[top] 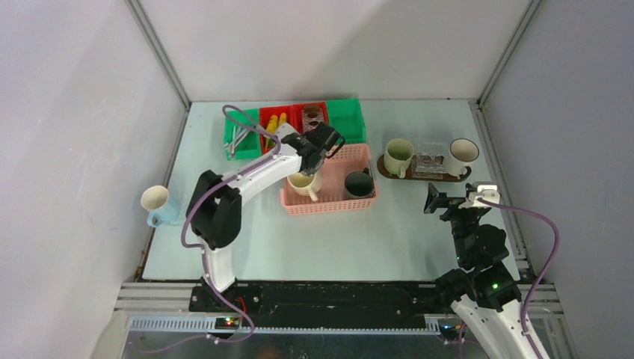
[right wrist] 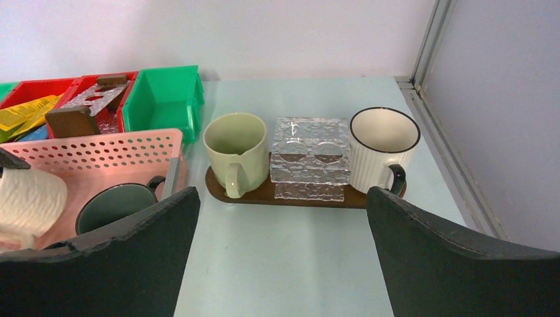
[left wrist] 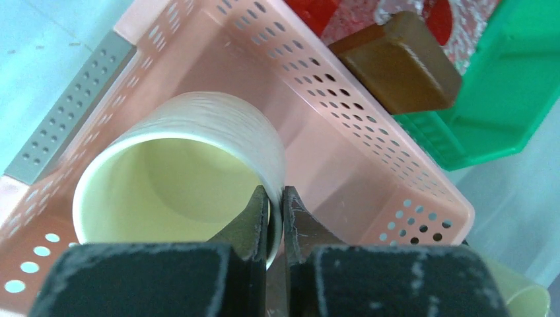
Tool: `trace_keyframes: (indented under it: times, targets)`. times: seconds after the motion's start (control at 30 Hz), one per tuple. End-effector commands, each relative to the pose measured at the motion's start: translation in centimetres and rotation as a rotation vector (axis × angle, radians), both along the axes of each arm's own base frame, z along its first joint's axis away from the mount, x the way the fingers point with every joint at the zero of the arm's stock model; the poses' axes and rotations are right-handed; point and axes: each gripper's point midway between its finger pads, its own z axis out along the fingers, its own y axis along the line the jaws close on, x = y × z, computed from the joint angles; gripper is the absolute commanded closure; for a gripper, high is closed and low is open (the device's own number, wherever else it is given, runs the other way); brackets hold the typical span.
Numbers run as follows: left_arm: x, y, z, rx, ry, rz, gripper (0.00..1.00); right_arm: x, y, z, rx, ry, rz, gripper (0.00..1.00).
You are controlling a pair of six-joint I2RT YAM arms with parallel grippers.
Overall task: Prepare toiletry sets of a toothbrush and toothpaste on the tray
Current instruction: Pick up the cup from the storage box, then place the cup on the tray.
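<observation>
clamping cream mug (left wrist: pixel 198 132), maybe lifted: left pincer (left wrist: pixel 275 201)

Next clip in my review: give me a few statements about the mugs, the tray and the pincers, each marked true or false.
1. The left pincer is shut on the wall of the cream mug inside the pink basket. True.
2. The right pincer grips a toothbrush. False: it is open and holds nothing.
3. The tray carries a pale green mug and a white mug with a clear textured block between them. True.
4. The dark mug stands on the tray. False: it sits in the pink basket.
</observation>
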Motion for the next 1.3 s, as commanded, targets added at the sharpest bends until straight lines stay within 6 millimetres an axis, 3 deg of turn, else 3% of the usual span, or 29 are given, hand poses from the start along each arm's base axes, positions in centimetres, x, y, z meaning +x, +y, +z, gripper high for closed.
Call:
trace_keyframes:
  times: [0.0, 0.1, 0.33, 0.57, 0.7, 0.87, 1.07, 1.27]
  targets:
    - [1.1, -0.1, 6.8, 0.021, -0.172, -0.113, 1.0, 0.0, 0.2, 1.1, 0.007, -0.046, 0.01, 0.01]
    - [1.4, -0.4, 8.4, 0.029, -0.23, -0.168, 1.0, 0.0, 0.2, 1.1, 0.007, -0.046, 0.011, 0.0]
    - [0.8, 1.2, 13.4, 0.169, -0.325, -0.31, 1.0, 0.0, 0.2, 1.0, 0.005, -0.043, 0.011, 0.01]
    - [-1.1, 5.0, 18.2, 0.366, -0.398, -0.423, 1.0, 0.1, 0.3, 1.0, 0.004, -0.04, 0.011, 0.0]
    - [-2.4, 7.6, 19.4, 0.444, -0.409, -0.462, 1.0, 0.3, 0.3, 0.8, 0.0, -0.031, 0.009, 0.01]
    - [-4.2, 12.1, 19.3, 0.522, -0.373, -0.452, 1.0, 0.4, 0.3, 0.6, -0.005, -0.02, 0.007, 0.01]
    - [-6.3, 18.0, 16.8, 0.577, -0.297, -0.394, 1.0, 0.7, 0.3, 0.1, -0.016, 0.005, -0.001, 0.01]
    - [-8.7, 23.5, 13.1, 0.65, -0.179, -0.315, 1.0, 0.9, 0.1, -0.5, -0.031, 0.034, -0.017, 0.01]
